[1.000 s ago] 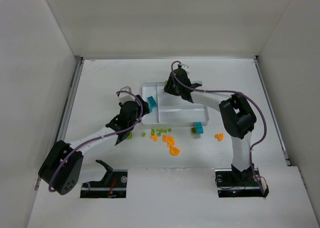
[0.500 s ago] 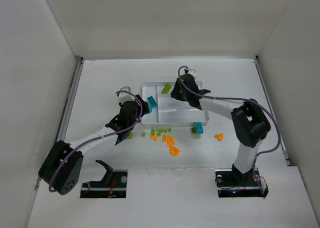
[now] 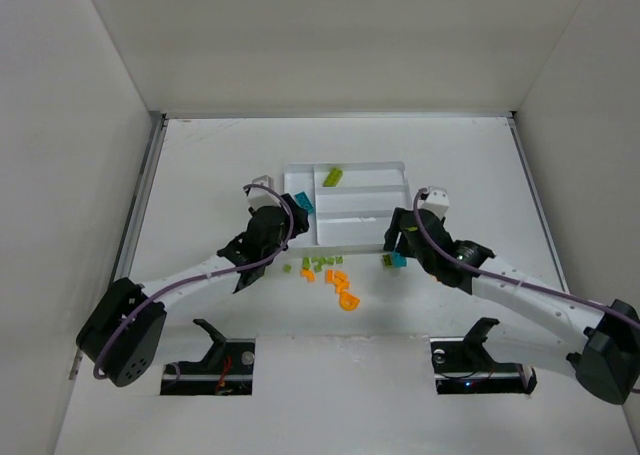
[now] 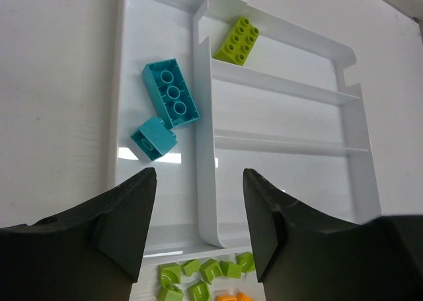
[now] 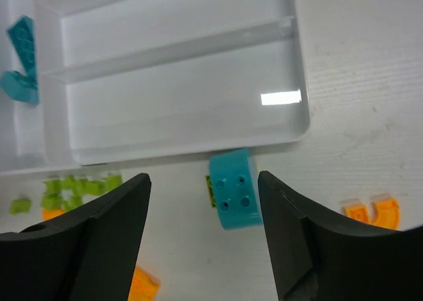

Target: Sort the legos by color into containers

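Observation:
The white tray [image 3: 395,172] lies mid-table. One lime brick [image 3: 333,176] [image 4: 236,40] rests in its far long section, and two teal bricks [image 3: 303,203] [image 4: 170,92] in the narrow crosswise section. My left gripper [image 3: 283,225] [image 4: 198,228] hovers open over the tray's near left corner, holding nothing. My right gripper [image 3: 393,243] [image 5: 205,235] stands open above a teal brick [image 3: 399,259] [image 5: 232,188] lying on the table against the tray's near wall. Loose lime pieces [image 3: 320,265] [image 4: 205,271] and orange pieces [image 3: 340,283] lie just in front of the tray.
A tiny lime piece [image 5: 209,190] sits tucked against the teal brick's left side. Two orange pieces [image 5: 371,210] lie to the right of it, another orange one [image 5: 142,284] to the lower left. White walls enclose the table on three sides.
My right arm swung back from over the tray's far section to its near side and opened, leaving the lime brick in that section. The left arm barely moved.

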You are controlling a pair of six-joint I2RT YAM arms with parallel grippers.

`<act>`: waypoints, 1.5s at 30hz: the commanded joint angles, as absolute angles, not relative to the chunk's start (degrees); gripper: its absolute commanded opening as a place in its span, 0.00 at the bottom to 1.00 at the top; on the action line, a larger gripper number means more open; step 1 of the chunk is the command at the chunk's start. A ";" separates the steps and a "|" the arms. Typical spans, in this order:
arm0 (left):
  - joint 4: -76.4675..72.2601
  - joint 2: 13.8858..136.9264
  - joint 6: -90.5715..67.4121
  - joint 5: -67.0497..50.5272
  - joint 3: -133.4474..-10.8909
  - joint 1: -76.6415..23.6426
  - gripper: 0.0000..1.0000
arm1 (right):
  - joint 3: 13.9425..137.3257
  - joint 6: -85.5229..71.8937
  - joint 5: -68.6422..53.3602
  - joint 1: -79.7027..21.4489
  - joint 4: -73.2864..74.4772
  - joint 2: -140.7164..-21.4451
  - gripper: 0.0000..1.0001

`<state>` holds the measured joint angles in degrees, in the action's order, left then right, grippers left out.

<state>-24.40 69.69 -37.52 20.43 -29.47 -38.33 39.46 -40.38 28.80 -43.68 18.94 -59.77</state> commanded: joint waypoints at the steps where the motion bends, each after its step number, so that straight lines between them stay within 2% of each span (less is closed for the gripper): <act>1: -27.33 70.31 -37.88 20.21 -30.76 -39.77 0.52 | 38.85 -41.05 32.09 -44.43 25.85 -62.48 0.73; 5: -27.51 70.31 -37.88 20.21 -30.94 -40.56 0.52 | 38.85 -39.03 28.04 -44.51 22.07 -66.00 0.72; 18: -27.51 70.14 -37.79 15.03 -32.78 -42.84 0.48 | 37.79 -37.18 23.73 -41.44 17.49 -71.45 0.57; 23: -26.72 69.70 -37.71 12.66 -34.10 -44.33 0.47 | 37.62 -37.18 23.73 -41.09 15.65 -71.63 0.27; 26: -25.58 70.40 -37.79 11.08 -35.50 -46.09 0.47 | 37.62 -37.18 23.64 -41.35 15.99 -69.27 0.18; 35: -23.37 70.49 -42.61 10.46 -36.65 -53.73 0.47 | 35.34 -39.90 18.22 -40.04 14.43 -52.49 0.16; 45: -32.34 71.63 -51.59 9.85 -32.96 -54.45 0.53 | 31.55 -46.84 5.02 -36.60 0.19 -51.85 0.17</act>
<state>-27.16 71.09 -47.97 10.63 -34.00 -54.26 31.92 -43.57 10.02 -36.80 8.47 -51.90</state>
